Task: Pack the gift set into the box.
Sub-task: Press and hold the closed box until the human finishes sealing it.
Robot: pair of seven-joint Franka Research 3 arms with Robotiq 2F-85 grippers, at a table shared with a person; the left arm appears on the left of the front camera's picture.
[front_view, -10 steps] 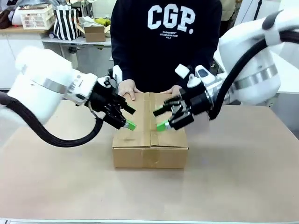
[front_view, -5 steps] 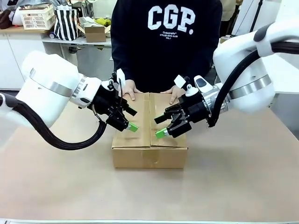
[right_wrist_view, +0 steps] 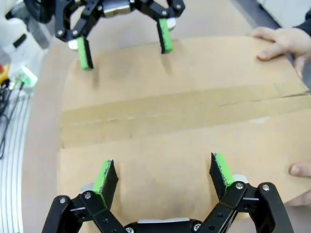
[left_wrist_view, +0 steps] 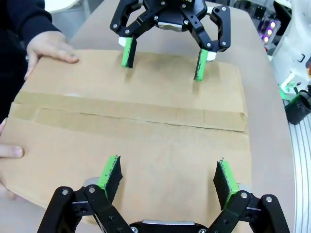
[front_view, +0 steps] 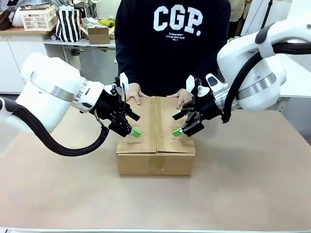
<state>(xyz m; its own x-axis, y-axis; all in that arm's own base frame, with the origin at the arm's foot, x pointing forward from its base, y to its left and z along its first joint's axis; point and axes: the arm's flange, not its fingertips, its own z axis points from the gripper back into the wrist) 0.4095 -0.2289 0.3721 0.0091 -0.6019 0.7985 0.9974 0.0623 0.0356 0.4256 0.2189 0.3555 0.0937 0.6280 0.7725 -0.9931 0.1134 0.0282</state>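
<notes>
The box (front_view: 155,156) sits mid-table, a brown carton with its top flaps folded flat and brown tape along the seam (left_wrist_view: 146,114). My left gripper (front_view: 133,124) hovers open over the left flap, fingers (left_wrist_view: 111,170) spread wide just above the cardboard. Opposite it, my right gripper (front_view: 178,124) is open over the right flap, pads (right_wrist_view: 219,169) close to the surface. Each wrist view shows the other gripper across the seam: the right gripper (left_wrist_view: 164,60) and the left gripper (right_wrist_view: 125,47). A person's hands (front_view: 132,92) rest on the box's far edge. The gift set is hidden.
The person stands close against the far table edge. Bare table (front_view: 243,184) lies in front of and beside the box. Behind the person, a counter holds a basket (front_view: 39,17), a striped bag (front_view: 68,24) and a small cardboard box (front_view: 98,34).
My right gripper has drawn back to the right, from near the seam to over the right flap. My left gripper barely moved. Both stayed open; the box has not moved.
</notes>
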